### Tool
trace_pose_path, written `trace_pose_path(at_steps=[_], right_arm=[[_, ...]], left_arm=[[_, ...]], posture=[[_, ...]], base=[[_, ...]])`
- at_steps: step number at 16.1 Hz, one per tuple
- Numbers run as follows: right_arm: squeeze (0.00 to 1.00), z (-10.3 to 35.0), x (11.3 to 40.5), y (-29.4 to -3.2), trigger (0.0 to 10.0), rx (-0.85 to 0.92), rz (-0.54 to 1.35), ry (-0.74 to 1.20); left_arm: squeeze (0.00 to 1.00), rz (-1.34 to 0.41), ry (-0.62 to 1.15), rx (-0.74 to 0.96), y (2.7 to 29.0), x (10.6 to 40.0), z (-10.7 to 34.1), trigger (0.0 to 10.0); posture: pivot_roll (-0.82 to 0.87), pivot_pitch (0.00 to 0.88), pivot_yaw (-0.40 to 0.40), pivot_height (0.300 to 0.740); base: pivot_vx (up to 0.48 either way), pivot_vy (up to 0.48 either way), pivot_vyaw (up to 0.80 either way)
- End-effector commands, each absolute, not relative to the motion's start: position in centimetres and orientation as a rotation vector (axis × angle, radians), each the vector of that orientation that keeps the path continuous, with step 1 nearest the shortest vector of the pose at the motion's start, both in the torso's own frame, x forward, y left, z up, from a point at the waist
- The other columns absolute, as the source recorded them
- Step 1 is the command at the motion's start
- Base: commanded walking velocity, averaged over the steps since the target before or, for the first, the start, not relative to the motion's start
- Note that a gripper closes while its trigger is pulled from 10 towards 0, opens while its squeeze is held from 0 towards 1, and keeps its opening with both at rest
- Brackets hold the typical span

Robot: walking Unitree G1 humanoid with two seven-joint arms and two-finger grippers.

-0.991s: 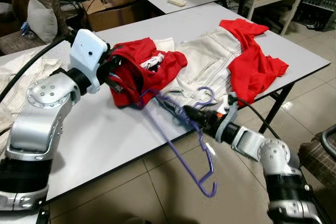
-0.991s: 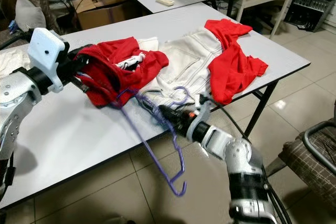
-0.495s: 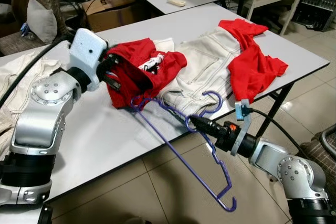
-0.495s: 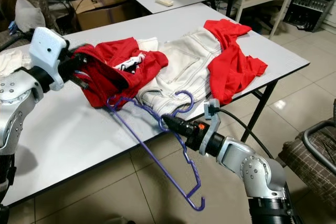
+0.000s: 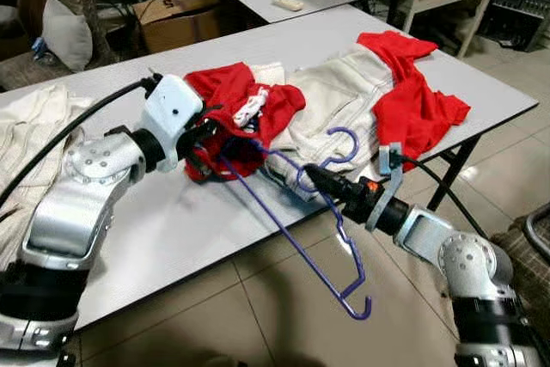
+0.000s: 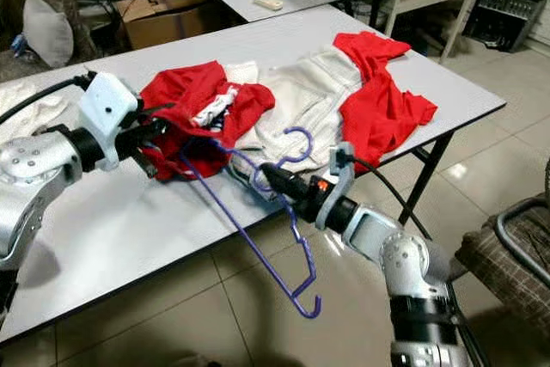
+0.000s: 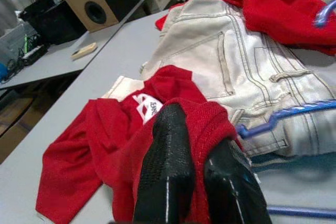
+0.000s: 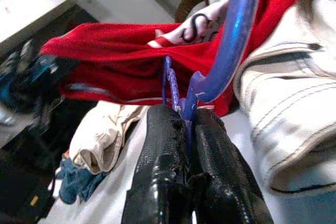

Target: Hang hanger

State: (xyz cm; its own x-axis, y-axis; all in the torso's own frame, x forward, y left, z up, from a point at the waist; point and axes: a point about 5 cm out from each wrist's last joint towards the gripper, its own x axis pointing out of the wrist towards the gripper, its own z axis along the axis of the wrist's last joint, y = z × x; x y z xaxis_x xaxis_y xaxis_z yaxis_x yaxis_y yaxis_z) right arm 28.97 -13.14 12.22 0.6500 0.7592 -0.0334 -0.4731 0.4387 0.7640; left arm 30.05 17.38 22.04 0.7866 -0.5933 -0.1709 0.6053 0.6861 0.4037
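Two arms reach over a big grey table (image 5: pixel 215 229) with clothes on it. White jeans (image 5: pixel 344 96) lie in the middle, with a red shirt (image 5: pixel 421 100) at the far right end, hanging a little over the edge. Near the left edge lies a pale cloth (image 5: pixel 30 139). A red top (image 5: pixel 241 105) lies bunched up beside the jeans. The left gripper (image 7: pixel 197 177) is squeezed tight on the red top.

The hanger (image 5: pixel 296 212) is thin purple wire. It has a curly hook over the jeans, and one end sits at the red top. Its long side slopes down past the front edge of the table and hangs in the air over the floor (image 5: pixel 258 324), with a small hook at the low end. The right gripper (image 8: pixel 181 129) pinches the hanger just below the curly hook, right by the table's front edge. Open floor lies in front of the table
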Motion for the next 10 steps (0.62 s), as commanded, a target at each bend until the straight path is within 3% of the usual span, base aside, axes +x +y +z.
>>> trace_pose_path(at_steps=[1, 6, 10], right_arm=[[0.0, 11.9, 29.5, -13.4, 10.0, 0.846, 0.73, 0.411], [0.0, 11.6, 31.1, -13.4, 10.0, 1.008, 0.643, 0.387], [0.0, 12.3, 31.2, -14.2, 10.0, 1.026, 0.622, 0.376]], left_arm=[[0.0, -0.7, 0.039, 0.449, 17.5, 29.6, 22.3, 0.0], [0.0, -0.77, 0.126, 0.4, 17.7, 28.4, 21.6, 0.0], [0.0, -0.513, 0.157, 0.486, 20.3, 29.9, 20.7, 0.0]], posture=[[-0.03, 0.0, 0.065, 0.74], [-0.02, 0.0, 0.064, 0.74], [-0.02, 0.0, 0.05, 0.74]], base=[[0.0, 0.0, 0.0], [0.0, 0.0, 0.0], [0.0, 0.0, 0.0]])
